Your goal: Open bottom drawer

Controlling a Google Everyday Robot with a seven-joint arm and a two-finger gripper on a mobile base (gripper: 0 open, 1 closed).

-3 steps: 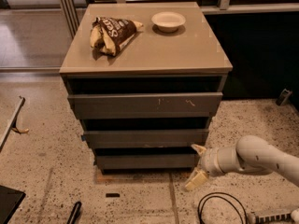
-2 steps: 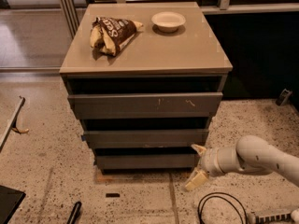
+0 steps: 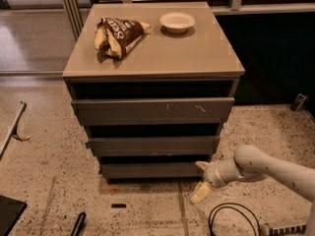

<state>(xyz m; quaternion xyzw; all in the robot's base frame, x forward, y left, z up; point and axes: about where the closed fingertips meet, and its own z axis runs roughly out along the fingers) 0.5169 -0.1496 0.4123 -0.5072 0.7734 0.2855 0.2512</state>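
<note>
The bottom drawer (image 3: 152, 170) is the narrowest dark grey front, lowest in the cabinet, just above the floor. It sits about flush with the front above it. My gripper (image 3: 201, 179) is low by the floor at the drawer's right end, just in front of the cabinet's lower right corner. Its two pale fingers are spread apart, one fingertip (image 3: 201, 165) beside the drawer's right edge and the other (image 3: 198, 194) lower, near the floor. It holds nothing.
The middle drawer (image 3: 153, 145) and the scratched top drawer (image 3: 152, 111) stick out slightly. A brown chip bag (image 3: 117, 33) and a white bowl (image 3: 177, 21) lie on the cabinet top. A black cable (image 3: 231, 220) loops on the floor under my arm.
</note>
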